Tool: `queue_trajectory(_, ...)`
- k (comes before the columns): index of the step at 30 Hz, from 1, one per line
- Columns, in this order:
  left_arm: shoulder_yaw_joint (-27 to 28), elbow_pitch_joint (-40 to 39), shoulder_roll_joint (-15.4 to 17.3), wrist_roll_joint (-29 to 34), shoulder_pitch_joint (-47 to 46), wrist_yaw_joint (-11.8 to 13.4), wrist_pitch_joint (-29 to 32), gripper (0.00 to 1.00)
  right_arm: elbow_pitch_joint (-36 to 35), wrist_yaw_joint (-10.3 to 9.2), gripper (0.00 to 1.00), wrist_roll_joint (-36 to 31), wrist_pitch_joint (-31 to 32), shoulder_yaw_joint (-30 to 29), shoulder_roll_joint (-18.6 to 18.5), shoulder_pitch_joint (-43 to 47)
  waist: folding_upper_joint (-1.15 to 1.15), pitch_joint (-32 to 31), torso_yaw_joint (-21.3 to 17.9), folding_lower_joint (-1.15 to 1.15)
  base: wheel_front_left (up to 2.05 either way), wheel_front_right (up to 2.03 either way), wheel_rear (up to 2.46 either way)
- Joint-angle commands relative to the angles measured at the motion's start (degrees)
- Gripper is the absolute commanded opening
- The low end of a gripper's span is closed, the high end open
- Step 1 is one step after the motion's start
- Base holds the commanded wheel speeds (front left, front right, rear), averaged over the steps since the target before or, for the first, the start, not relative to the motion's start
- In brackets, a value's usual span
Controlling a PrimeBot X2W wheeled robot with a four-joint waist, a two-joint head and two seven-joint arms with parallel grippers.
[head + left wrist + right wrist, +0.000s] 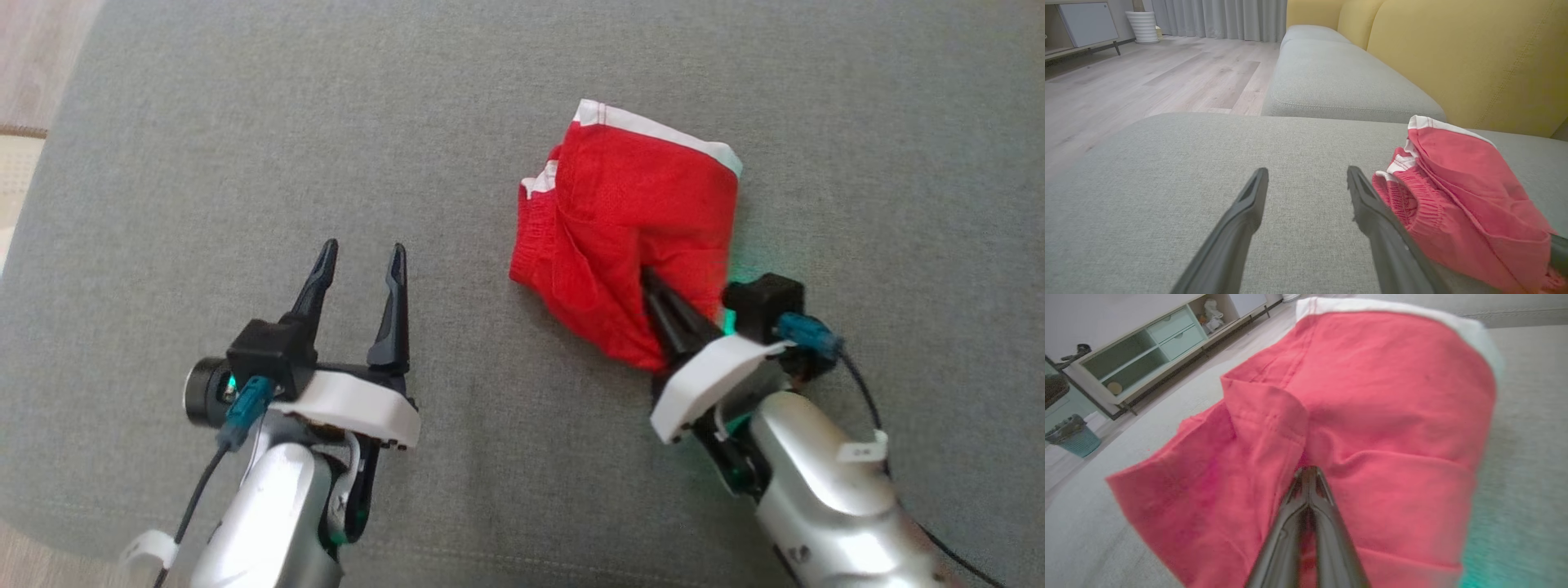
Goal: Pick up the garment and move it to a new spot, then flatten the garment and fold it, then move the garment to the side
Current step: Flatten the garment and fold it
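Observation:
The garment [629, 237] is a pair of red shorts with white trim, bunched in a loose fold on the grey cushion [245, 147], right of centre. My right gripper [651, 283] is shut on the garment's near edge, its fingertips pinched together in the red cloth [1372, 396]. At the lower left my left gripper [361, 260] stands open above the bare cushion, nothing between its fingers. In the left wrist view the garment [1461, 196] lies just right of the right-hand finger [1372, 208]; its elastic waistband faces that finger.
The grey seat cushion's left edge [49, 171] borders wood floor [1147, 77]. A yellow sofa back [1453, 53] rises behind the garment, and a second grey cushion [1339, 77] lies beyond. A low cabinet [1151, 347] and a teal basket [1073, 437] stand across the floor.

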Motion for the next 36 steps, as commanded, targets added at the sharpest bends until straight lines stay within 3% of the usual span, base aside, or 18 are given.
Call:
queue_trajectory(1, 1.96, -1.43, 0.59, -0.26, -2.7, 0.0, -0.78, 1.0, -0.89, 0.37, 0.0, 1.03, -1.04, 2.3, 1.19, -2.17, 0.0, 0.28, 0.28, 0.0, 0.0, 0.0, 0.0)
queue_trajectory(13, 2.47, -0.79, 0.3, -0.21, -2.99, 0.07, -1.13, 1.0, 2.86, 0.37, 0.0, 10.94, -2.64, 23.82, 1.18, -7.23, 0.0, 0.64, -0.69, 0.0, 0.0, 0.0, 0.0)
queue_trajectory(18, 3.01, -0.65, 0.66, -0.25, -2.3, 0.28, -1.16, 1.0, 0.18, 0.37, 0.0, 14.02, -6.63, 23.67, -0.1, -8.36, 0.0, -0.59, -1.96, 0.0, 0.0, 0.0, 0.0)
queue_trajectory(19, 3.15, -0.65, 0.79, -0.27, -1.98, 0.36, -1.17, 1.0, -1.3, 0.37, 0.0, 14.71, -7.21, 22.81, -0.54, -8.08, 0.0, -0.96, -2.34, 0.0, 0.0, 0.0, 0.0)
queue_trajectory(20, 3.27, -0.67, 0.94, -0.28, -1.66, 0.44, -1.17, 1.0, -2.97, 0.37, 0.15, 15.16, -7.63, 21.75, -1.18, -7.69, 0.0, -1.33, -2.72, 0.0, 0.0, 0.0, 0.0)
queue_trajectory(21, 3.38, -0.7, 1.11, -0.28, -1.33, 0.52, -1.17, 1.0, -4.55, 0.37, 0.99, 15.13, -7.91, 20.53, -2.07, -7.22, 0.0, -1.73, -3.12, 0.0, 0.0, 0.0, 0.0)
queue_trajectory(27, 3.79, -1.25, 2.25, -0.32, 0.6, 0.85, -1.18, 1.0, -12.84, 0.37, 1.0, 10.05, -8.58, 4.85, -7.08, -0.75, 0.0, -4.19, -5.26, 0.0, 0.0, 0.0, 0.0)
queue_trajectory(28, 3.79, -1.25, 2.25, -0.32, 0.6, 0.85, -1.18, 1.0, -12.84, 0.37, 1.0, 10.05, -8.58, 4.85, -7.08, -0.75, 0.0, -4.19, -5.26, 0.0, 0.0, 0.0, 0.0)
queue_trajectory(32, 4.13, -1.92, 3.35, -0.47, 2.26, 1.09, -1.0, 1.0, -17.66, 0.37, 1.0, 2.89, -7.71, -7.86, -8.55, 6.13, 0.0, -6.1, -6.36, 0.0, 0.0, 0.0, 0.0)
queue_trajectory(36, 4.43, -3.33, 4.76, -0.49, 4.11, 1.3, -0.59, 1.0, -24.31, 0.37, 1.0, -4.14, -3.71, -17.93, -7.77, 13.1, 0.0, -7.71, -7.36, 0.0, 0.0, 0.0, 0.0)
